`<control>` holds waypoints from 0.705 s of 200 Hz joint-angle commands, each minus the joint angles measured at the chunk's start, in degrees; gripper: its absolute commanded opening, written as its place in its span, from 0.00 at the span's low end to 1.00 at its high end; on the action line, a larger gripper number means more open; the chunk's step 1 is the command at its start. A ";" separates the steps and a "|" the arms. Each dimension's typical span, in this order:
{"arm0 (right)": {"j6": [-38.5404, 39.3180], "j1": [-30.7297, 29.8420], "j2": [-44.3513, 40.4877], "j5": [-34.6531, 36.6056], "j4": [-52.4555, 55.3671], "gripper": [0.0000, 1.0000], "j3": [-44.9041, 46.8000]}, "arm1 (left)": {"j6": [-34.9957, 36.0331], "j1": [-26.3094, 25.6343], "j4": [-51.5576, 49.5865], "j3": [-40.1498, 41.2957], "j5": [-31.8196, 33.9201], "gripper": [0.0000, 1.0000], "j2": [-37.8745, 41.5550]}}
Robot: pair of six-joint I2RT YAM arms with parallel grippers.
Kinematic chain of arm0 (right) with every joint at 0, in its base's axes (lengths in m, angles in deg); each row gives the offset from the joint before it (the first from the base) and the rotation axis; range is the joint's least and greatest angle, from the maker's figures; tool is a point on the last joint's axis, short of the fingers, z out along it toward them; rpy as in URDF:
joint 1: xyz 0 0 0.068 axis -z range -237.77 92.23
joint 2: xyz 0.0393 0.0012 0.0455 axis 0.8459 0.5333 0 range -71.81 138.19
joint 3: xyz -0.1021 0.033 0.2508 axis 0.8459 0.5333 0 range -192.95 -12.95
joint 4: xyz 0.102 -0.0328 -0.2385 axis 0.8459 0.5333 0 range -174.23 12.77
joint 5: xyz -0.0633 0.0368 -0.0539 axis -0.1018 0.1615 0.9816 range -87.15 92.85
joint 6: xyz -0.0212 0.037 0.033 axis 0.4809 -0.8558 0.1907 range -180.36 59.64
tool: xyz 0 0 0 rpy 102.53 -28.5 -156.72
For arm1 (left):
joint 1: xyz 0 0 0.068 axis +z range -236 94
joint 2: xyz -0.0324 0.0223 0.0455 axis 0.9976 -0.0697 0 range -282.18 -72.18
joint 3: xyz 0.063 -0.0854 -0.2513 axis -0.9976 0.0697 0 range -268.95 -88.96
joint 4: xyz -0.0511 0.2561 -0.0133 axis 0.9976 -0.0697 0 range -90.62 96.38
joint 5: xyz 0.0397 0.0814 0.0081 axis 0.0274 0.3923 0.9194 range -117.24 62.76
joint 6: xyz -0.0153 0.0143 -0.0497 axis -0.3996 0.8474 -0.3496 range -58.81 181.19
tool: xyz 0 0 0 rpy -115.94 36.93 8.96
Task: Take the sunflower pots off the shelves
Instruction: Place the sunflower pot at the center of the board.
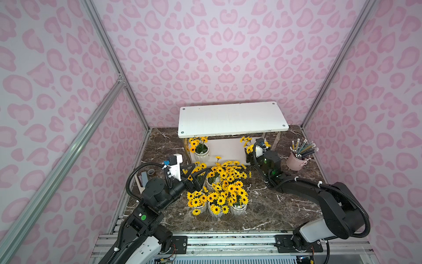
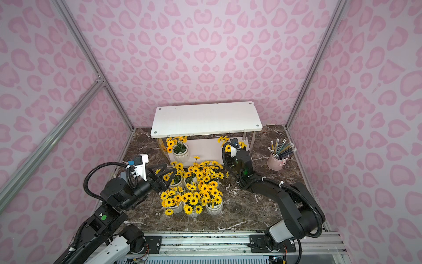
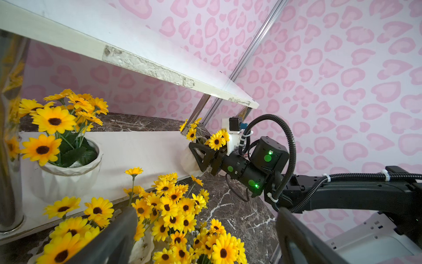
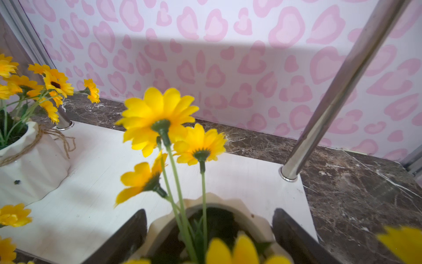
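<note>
The shelves (image 1: 230,118) (image 2: 205,118) are seen standing along the far edge of the table (image 1: 262,212). A white top board is carried on chrome legs (image 4: 338,91) above a white lower shelf (image 1: 228,148).

Two of the sunflower pots are found at that lower shelf. The left-end pot (image 1: 202,155) (image 4: 29,166) is stood upright at the shelf's left end, and twine (image 4: 34,141) is tied round its neck. The right-end pot (image 3: 188,160) (image 4: 212,198) is seen at the shelf's right end, close to the front edge. It is largely hidden in both top views by the right arm.

The right end effector (image 4: 209,212) is placed round the right-end pot, with the jaws spread wide. One of its fingers (image 4: 130,235) is set on each side of the ribbed white wall. The fingers are shown close against the pot, but whether it is clamped or merely straddled cannot be told. Nor can it be told whether the pot is resting on the lower shelf or lifted off it.

The left end effector (image 1: 195,176) (image 2: 167,176) is held open, and nothing is gripped by it. Its fingers (image 3: 109,237) are spread over the blooms at the far left side of the cluster of sunflower pots (image 1: 219,189). This cluster is gathered in the middle of the table, just in front of the shelves. The pots are packed so tightly that their flowers overlap, so a sure count cannot be made.

A pink bucket (image 1: 295,162) of pencils (image 1: 303,148) is set near the right edge of the table. It is placed beside the shelves' right end but apart from them.
</note>
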 commanded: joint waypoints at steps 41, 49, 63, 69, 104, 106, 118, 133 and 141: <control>-5.09 -0.12 -10.98 5.23 0.25 0.00 9.07 | -1.59 0.00 5.82 1.03 -2.63 0.97 -1.29; -6.54 -0.12 -12.78 5.14 -0.51 0.00 11.40 | -1.81 0.00 6.52 1.28 -2.99 0.97 -1.49; -8.49 -0.17 -15.01 4.97 -1.22 0.00 14.90 | -2.07 0.00 7.49 1.78 -3.22 0.97 -1.58; -9.30 -0.14 -15.65 5.00 -0.79 0.00 15.95 | -2.20 0.00 7.76 1.89 -3.25 0.97 -1.67; -11.48 -2.15 -17.52 6.81 -4.29 0.00 22.37 | -2.99 -0.09 9.42 3.01 -3.96 0.97 -1.82; -11.61 -2.19 -17.52 6.81 -4.79 0.00 22.83 | -3.01 -0.09 9.54 3.16 -3.95 0.97 -1.93; -12.04 -3.34 -17.05 7.23 -8.06 0.00 24.88 | -3.46 -0.18 9.91 3.51 -4.07 0.97 -2.03; -12.20 -5.10 -15.38 9.74 -11.51 0.00 26.42 | -3.66 -0.26 10.14 3.66 -4.14 0.97 -2.10; -12.96 -5.62 -14.14 10.58 -12.48 0.00 26.15 | -3.70 -0.26 10.35 3.94 -4.07 0.97 -2.07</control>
